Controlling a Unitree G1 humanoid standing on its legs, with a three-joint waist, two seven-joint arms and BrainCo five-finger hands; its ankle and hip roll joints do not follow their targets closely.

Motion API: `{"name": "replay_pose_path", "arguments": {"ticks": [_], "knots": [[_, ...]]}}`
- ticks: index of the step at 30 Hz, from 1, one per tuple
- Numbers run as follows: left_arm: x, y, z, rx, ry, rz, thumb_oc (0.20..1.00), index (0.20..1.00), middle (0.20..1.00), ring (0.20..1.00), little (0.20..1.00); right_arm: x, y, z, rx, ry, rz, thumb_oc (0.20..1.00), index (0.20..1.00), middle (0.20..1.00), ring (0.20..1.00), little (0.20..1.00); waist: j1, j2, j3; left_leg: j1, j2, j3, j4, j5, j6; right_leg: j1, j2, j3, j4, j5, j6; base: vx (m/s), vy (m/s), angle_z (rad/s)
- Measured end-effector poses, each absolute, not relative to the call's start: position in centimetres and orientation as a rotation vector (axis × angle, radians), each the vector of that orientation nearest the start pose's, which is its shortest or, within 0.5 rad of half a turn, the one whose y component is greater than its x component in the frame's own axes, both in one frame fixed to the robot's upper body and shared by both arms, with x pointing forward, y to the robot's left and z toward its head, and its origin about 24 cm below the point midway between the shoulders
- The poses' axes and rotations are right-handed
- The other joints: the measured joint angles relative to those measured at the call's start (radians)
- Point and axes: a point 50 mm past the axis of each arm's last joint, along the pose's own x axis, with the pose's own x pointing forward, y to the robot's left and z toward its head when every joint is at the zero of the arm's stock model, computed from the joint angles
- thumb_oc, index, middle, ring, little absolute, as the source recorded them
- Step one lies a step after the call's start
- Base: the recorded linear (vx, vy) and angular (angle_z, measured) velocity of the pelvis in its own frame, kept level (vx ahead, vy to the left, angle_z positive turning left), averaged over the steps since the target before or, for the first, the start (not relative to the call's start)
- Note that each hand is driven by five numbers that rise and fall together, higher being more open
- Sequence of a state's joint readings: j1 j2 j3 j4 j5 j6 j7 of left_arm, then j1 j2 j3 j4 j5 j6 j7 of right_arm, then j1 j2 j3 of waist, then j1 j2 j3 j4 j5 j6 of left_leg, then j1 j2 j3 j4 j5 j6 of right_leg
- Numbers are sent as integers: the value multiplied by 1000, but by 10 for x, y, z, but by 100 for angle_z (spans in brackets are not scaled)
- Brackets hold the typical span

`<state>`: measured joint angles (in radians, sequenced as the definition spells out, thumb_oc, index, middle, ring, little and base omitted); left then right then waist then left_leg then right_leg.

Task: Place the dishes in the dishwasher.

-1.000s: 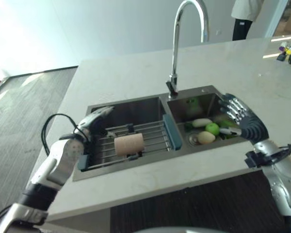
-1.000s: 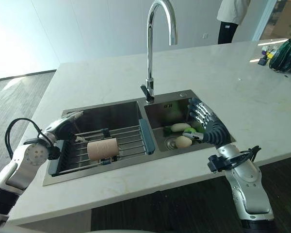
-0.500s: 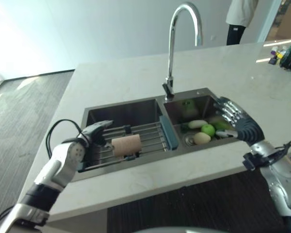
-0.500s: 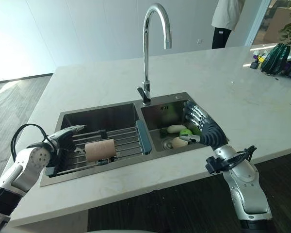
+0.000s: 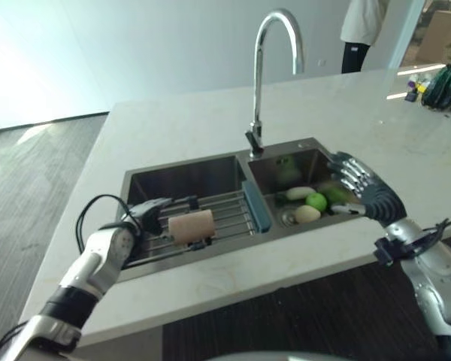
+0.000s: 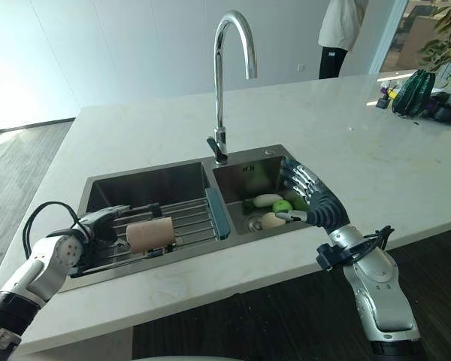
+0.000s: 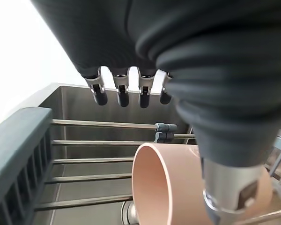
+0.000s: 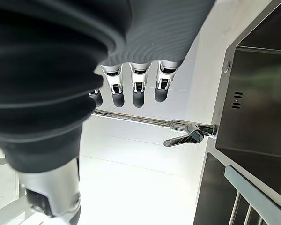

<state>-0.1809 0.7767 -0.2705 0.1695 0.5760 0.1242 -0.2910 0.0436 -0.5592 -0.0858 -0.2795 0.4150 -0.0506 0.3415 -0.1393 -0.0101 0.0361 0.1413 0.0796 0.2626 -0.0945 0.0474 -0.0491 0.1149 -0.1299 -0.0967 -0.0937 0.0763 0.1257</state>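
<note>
A tan cup (image 5: 191, 225) lies on its side on the wire rack (image 5: 227, 210) that spans the left basin of the steel sink (image 5: 182, 170). My left hand (image 5: 147, 210) is low over the rack's left end, just left of the cup and open. In the left wrist view the cup's (image 7: 154, 187) mouth faces the hand, with the straight fingers (image 7: 123, 92) above it and the thumb (image 7: 227, 192) in front of it. My right hand (image 6: 316, 200) hovers open over the right basin's front right corner.
The right basin holds a green apple (image 5: 316, 200) and pale vegetables (image 5: 300, 192) by the drain. A tall curved tap (image 5: 261, 71) rises behind the divider. A dark green bag (image 6: 415, 82) sits far right on the counter (image 6: 376, 158); a person (image 5: 361, 30) stands beyond.
The camera has shifted, so the whole sink sits a little differently. My left hand has dropped toward the rack and come closer to the cup. The right hand keeps its place over the right basin.
</note>
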Motion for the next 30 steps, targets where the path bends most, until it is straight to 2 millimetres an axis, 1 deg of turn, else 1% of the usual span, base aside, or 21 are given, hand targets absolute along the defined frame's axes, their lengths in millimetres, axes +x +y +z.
{"name": "replay_pose_path", "arguments": {"ticks": [3, 6, 9, 10, 11, 12, 14, 15, 21, 24, 27, 30], "knots": [[277, 256, 56, 1397, 321, -359, 1000, 1000, 1000, 1000, 1000, 236, -219, 132, -204, -266, 390, 1000, 1000, 1000, 1000, 1000, 0, 0, 0, 0, 0, 1, 0, 1, 1, 0, 0, 1, 0, 0, 0, 10, -7, 0], [278, 251, 56, 1384, 302, -355, 1000, 1000, 1000, 1000, 1000, 236, -219, 132, -202, -265, 391, 1000, 1000, 1000, 1000, 1000, -2, -1, -1, 1, 0, 2, 0, 0, 0, 0, 0, 2, 0, 0, 0, 35, -11, -1], [281, 250, 58, 1389, 279, -351, 1000, 1000, 1000, 1000, 1000, 236, -218, 132, -201, -265, 391, 1000, 1000, 1000, 1000, 1000, -10, -2, -2, 1, 0, 3, 0, 1, 1, -1, 1, 3, 0, 0, 0, 0, 0, 0], [281, 248, 60, 1394, 257, -351, 1000, 1000, 1000, 1000, 1000, 236, -218, 132, -201, -265, 392, 1000, 1000, 1000, 1000, 1000, -22, -4, -5, 1, 0, 4, 0, 1, 1, -1, 0, 4, 0, 0, 0, 23, -30, -4], [282, 249, 59, 1395, 259, -347, 1000, 1000, 1000, 1000, 1000, 236, -218, 131, -200, -263, 396, 1000, 1000, 1000, 1000, 1000, -25, -4, -5, 1, 1, 9, 0, 0, 0, -3, 1, 5, 0, 0, 0, 26, -38, -9], [282, 249, 52, 1408, 279, -362, 1000, 1000, 1000, 1000, 1000, 236, -213, 128, -193, -255, 411, 1000, 1000, 1000, 1000, 1000, -32, -3, -9, 2, 3, 18, 0, -1, -2, -12, 0, 8, 0, 0, 1, 28, -43, -15], [281, 245, 47, 1418, 286, -386, 1000, 1000, 1000, 1000, 1000, 236, -211, 127, -188, -251, 421, 1000, 1000, 1000, 1000, 1000, -36, -3, -11, 1, 4, 23, 0, -1, -3, -14, 1, 17, 0, -2, 5, 12, -21, -12], [280, 244, 45, 1447, 287, -399, 1000, 1000, 1000, 1000, 1000, 236, -211, 127, -188, -251, 419, 1000, 1000, 1000, 1000, 1000, -39, -1, -13, 2, 4, 23, 0, 0, -1, -13, 2, 19, 0, 1, 0, 7, -9, -6], [280, 244, 42, 1449, 300, -403, 1000, 1000, 1000, 1000, 1000, 236, -210, 127, -182, -252, 418, 1000, 1000, 1000, 1000, 1000, -46, -1, -13, 4, 4, 27, 0, 0, -1, -12, 2, 28, 0, 6, -4, 4, -5, -2], [279, 248, 38, 1451, 329, -401, 1000, 1000, 1000, 1000, 1000, 236, -210, 127, -182, -252, 418, 1000, 1000, 1000, 1000, 1000, -47, 0, -13, 4, 4, 27, 0, 0, -1, -13, 2, 29, 0, 2, 2, 0, 0, 0], [279, 247, 37, 1474, 330, -401, 1000, 1000, 1000, 1000, 1000, 236, -210, 127, -182, -252, 418, 1000, 1000, 1000, 1000, 1000, -47, 1, -14, 3, 4, 27, 0, 0, -1, -13, 2, 30, 0, 3, 3, 0, 0, 0], [279, 244, 35, 1459, 333, -403, 1000, 1000, 1000, 1000, 1000, 236, -211, 126, -182, -251, 418, 1000, 1000, 1000, 1000, 1000, -47, 4, -16, 3, 4, 28, 0, 0, -1, -14, 2, 29, 0, 3, 2, 0, 0, 0]]}}
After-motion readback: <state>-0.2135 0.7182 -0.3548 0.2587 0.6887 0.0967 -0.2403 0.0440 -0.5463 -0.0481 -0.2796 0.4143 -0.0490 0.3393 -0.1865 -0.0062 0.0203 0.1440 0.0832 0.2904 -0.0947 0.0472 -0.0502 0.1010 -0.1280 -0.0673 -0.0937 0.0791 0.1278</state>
